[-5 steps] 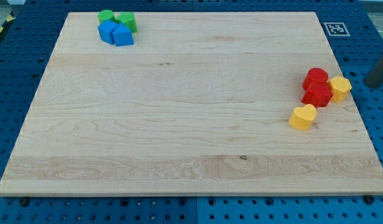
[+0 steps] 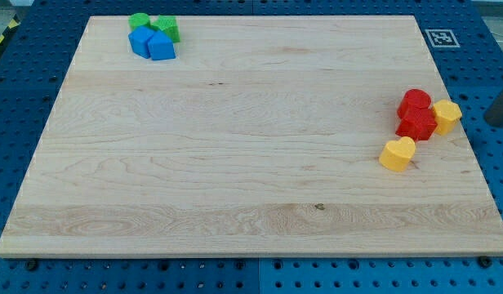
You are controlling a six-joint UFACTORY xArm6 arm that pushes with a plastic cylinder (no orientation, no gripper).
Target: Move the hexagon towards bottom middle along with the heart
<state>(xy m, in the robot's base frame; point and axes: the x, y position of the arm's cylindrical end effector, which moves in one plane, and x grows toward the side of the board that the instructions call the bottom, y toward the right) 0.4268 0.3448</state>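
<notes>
A yellow hexagon block (image 2: 447, 116) sits near the board's right edge, touching a red block (image 2: 417, 124) on its left. A second red block (image 2: 415, 102) sits just above that one. A yellow heart block (image 2: 398, 153) lies below and left of the red pair. My tip (image 2: 497, 121) shows at the view's right edge, off the board, to the right of the yellow hexagon and apart from it.
Two green blocks (image 2: 153, 25) and two blue blocks (image 2: 152, 43) cluster at the board's top left. A fiducial tag (image 2: 440, 37) marks the board's top right corner. The wooden board (image 2: 235, 147) lies on a blue pegboard.
My tip has moved a little to the right and down, further toward the view's right edge. The blocks have not moved.
</notes>
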